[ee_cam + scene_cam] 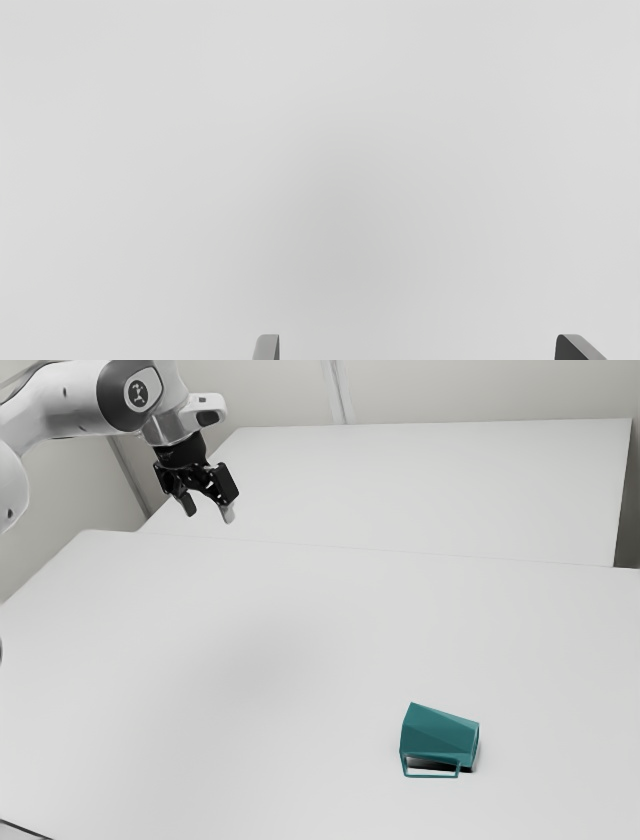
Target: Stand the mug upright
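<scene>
- Exterior view: the mug (440, 737) lies on its side on the white table (250, 690), in the lower right of the frame, with its handle (432, 775) turned toward the frame's bottom edge. It is not standing on its base, so the upright pose the task asks for is not there.
- The gripper (209, 513) hangs in the upper left of the frame, above the table and well apart from the mug. Nothing is supporting or gripping the mug; it rests on the table alone.
- Wrist view: the two fingers (266, 348) stand wide apart, with pale table surface visible past them and a soft grey shadow (345, 245) on it. The gripper is open, looks close to its full spread, and has hold of nothing.
- How far along: by the mug's pose, I judge the result is still lacking, and nothing in these views counts as a finished part of it. Whether the mug has been handled, one moment cannot tell.
- What is left, as I judge it: bring the gripper across to the mug, get a hold on its body or handle, turn it so that its base faces down, set it on the table and let go once it stands steady.
- Which end is the mouth I cannot tell for sure, so the direction of that turn stays unsettled.
</scene>
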### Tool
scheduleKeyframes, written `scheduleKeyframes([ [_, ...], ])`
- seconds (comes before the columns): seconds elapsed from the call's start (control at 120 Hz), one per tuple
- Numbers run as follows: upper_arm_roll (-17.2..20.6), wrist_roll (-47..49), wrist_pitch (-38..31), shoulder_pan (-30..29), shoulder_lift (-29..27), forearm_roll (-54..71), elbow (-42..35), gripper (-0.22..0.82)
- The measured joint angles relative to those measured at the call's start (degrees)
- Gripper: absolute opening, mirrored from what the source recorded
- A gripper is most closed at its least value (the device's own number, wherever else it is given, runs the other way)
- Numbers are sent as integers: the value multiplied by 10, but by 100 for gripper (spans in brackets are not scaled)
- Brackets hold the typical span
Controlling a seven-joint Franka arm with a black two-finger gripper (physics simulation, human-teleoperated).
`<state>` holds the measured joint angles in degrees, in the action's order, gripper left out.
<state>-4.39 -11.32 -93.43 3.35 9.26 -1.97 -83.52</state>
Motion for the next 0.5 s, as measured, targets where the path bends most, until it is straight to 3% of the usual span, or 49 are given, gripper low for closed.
scheduleKeyframes([
  [0.292, 1, -2, 0, 0, -9, -7, -20, 60],
  [0.5, 7, -3, -28, 0, -19, -120, -87, 60],
])
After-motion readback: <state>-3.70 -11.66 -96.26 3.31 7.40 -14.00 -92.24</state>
